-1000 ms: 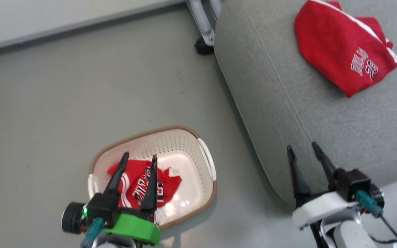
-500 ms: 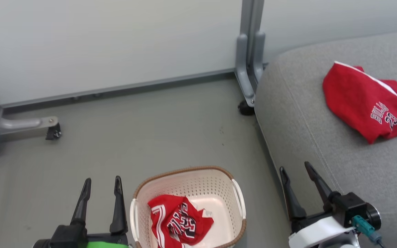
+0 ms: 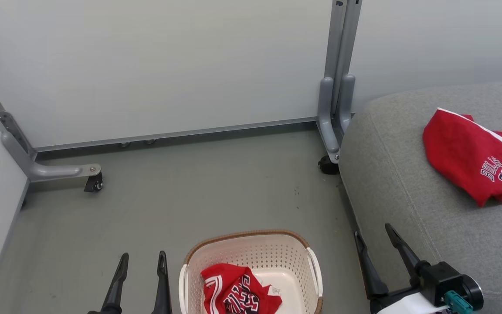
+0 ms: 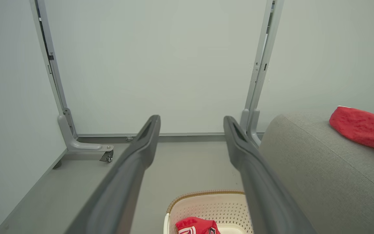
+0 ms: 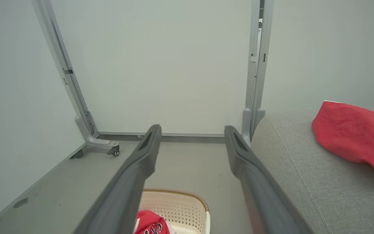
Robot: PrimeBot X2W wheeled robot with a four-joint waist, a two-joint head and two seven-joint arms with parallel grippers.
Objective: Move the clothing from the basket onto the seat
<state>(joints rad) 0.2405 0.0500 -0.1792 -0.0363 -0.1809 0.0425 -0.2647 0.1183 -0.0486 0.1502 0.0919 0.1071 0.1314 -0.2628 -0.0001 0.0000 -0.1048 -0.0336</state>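
One red garment (image 3: pixel 233 290) is lying crumpled in the basket (image 3: pixel 251 236) on the floor (image 3: pixel 190 205). The "BULLS 23" garment (image 3: pixel 469 157) is lying on the seat (image 3: pixel 399 209). The left gripper (image 3: pixel 143 254) is hovering just beside the basket and the right gripper (image 3: pixel 372 230) by the seat's edge, both with jaws standing open and empty.

The bottom edge cut off my left gripper (image 3: pixel 143 260) below its fingers, and the near half of the basket (image 3: pixel 251 255). I couldn't read the crumpled lettering on the red garment (image 3: pixel 218 285) inside. The right edge clipped the "BULLS 23" garment (image 3: pixel 464 152).
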